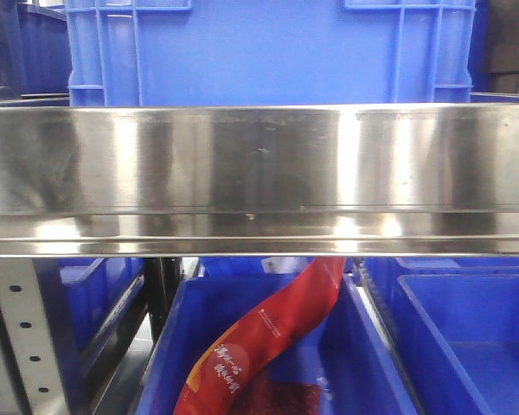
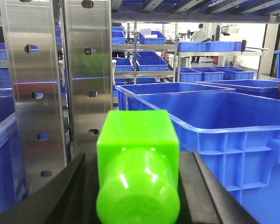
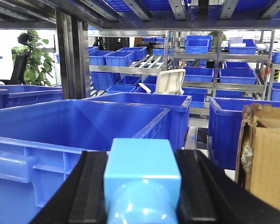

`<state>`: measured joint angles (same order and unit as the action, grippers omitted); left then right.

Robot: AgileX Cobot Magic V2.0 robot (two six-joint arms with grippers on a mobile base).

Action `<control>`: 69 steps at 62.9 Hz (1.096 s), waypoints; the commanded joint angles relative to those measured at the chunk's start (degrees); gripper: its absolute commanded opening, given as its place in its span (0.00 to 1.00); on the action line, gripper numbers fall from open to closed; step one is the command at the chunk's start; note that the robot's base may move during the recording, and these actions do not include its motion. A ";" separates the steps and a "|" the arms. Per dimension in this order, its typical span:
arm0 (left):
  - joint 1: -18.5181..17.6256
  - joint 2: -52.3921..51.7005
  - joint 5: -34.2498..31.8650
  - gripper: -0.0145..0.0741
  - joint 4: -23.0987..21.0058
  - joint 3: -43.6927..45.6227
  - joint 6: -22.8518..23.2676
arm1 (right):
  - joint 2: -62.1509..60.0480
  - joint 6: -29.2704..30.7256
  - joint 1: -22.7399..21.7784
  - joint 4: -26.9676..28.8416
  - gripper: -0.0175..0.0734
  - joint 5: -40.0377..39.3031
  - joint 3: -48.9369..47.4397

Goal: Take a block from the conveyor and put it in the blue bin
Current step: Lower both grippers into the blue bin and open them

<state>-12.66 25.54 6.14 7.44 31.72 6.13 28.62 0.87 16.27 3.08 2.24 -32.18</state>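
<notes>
My left gripper (image 2: pixel 137 161) is shut on a bright green block (image 2: pixel 137 140), a cube with a rounded knob facing the camera, pinched between black fingers (image 2: pixel 203 186). A large blue bin (image 2: pixel 233 126) stands just ahead and to its right, open and level with the block. My right gripper (image 3: pixel 142 158) is shut on a light blue block (image 3: pixel 142 168) of the same shape. The same large blue bin (image 3: pixel 51 135) lies ahead and to its left. The conveyor is out of view in all three views.
A wide stainless steel rail (image 1: pixel 259 173) fills the front view, with a blue crate (image 1: pixel 268 52) above it and a red packet (image 1: pixel 259 337) in a bin below. Steel uprights (image 2: pixel 35 93) stand close on the left. A cardboard box (image 3: pixel 266 154) sits right.
</notes>
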 commanded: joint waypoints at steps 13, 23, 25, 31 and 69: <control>-0.28 -0.23 -1.54 0.04 0.75 -0.05 0.02 | -0.27 0.15 0.12 -0.32 0.02 -1.73 0.02; -0.28 -0.23 -1.41 0.04 0.65 -0.05 0.02 | -0.27 0.15 0.12 -0.32 0.02 -1.85 0.02; -0.28 -0.23 -1.41 0.04 0.65 -0.05 0.02 | -0.27 0.15 0.12 -0.32 0.02 -1.85 0.02; -0.28 -0.23 -2.02 0.04 0.65 -0.05 0.02 | -0.27 0.15 0.12 -0.32 0.02 -1.85 0.02; -13.29 22.38 0.59 0.04 0.78 22.38 0.02 | 18.87 0.15 4.61 -0.32 0.02 -2.74 -18.76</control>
<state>-22.51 42.99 6.99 7.88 50.44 6.13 43.56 0.87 19.53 3.08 0.00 -47.98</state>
